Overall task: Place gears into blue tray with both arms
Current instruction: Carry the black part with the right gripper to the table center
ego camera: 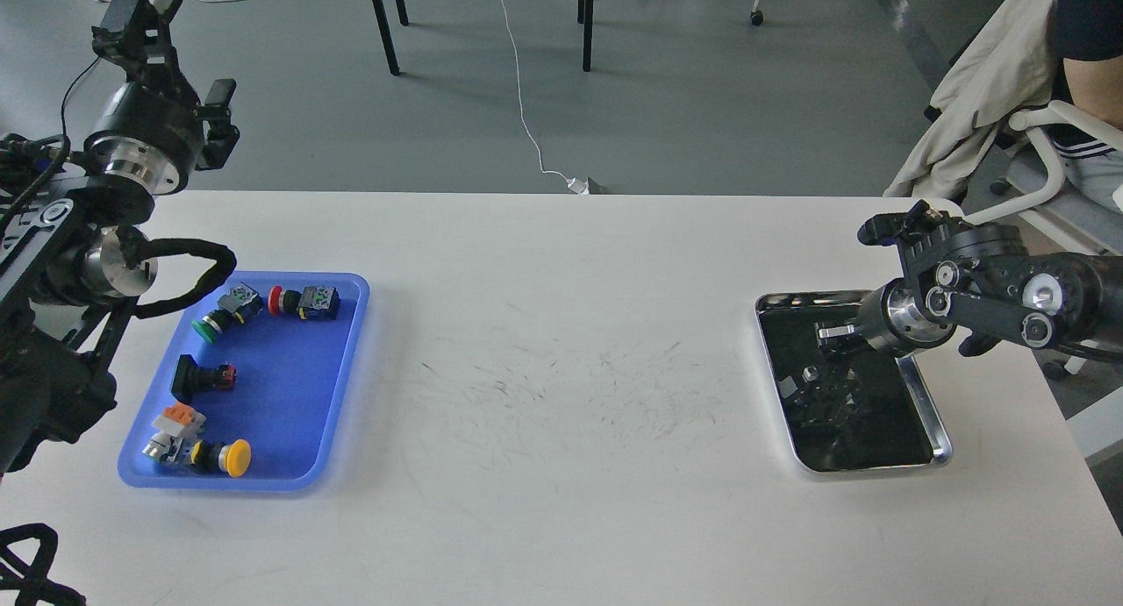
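Note:
The blue tray point(289, 413) lies at the table's left with several coloured push buttons in it; I see no gears in it. Small dark shapes show dimly on the black bottom of the steel tray point(939, 431) on the right, too dark to tell apart or to tell whether they are gears or only reflections. My right gripper point(832, 334) hangs low over that tray's far half, pointing left; its fingers are dark and small, so their state is unclear. My left gripper point(133, 25) is raised beyond the table's far left corner, well above the blue tray, and seen from behind.
Push buttons with green point(207, 330), red point(275, 300) and yellow point(235, 457) caps sit along the blue tray's near and far sides. A chair with a seated person point(1075, 80) stands beyond the table's right corner. A white cable point(526, 124) runs over the floor.

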You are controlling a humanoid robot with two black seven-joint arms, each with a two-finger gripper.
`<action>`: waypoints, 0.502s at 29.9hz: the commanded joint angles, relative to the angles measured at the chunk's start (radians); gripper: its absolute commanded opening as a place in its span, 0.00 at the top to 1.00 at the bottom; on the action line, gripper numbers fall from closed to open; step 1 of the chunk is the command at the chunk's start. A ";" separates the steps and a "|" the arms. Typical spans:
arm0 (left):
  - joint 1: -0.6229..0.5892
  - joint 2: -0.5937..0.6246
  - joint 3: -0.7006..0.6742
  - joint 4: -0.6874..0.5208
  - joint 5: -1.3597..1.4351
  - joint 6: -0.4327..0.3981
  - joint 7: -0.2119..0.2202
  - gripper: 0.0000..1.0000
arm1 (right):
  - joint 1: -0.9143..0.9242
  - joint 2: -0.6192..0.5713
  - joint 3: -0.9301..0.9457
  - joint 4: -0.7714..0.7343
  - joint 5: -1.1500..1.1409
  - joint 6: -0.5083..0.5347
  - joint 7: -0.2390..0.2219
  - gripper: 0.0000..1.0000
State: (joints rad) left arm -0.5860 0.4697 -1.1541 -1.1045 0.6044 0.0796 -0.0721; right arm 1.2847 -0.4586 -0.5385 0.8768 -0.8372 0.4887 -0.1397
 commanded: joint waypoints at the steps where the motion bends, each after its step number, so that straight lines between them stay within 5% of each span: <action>1: 0.000 0.001 -0.001 0.000 0.000 0.000 0.000 0.02 | 0.004 0.001 0.000 0.002 0.003 0.000 0.000 0.98; 15: 0.000 -0.002 0.001 0.012 0.000 -0.001 0.000 0.02 | 0.180 0.015 0.153 0.191 0.156 0.000 0.026 0.98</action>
State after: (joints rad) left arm -0.5860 0.4682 -1.1551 -1.0924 0.6044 0.0789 -0.0721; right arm 1.4083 -0.4643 -0.4027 1.0123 -0.7855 0.4887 -0.1243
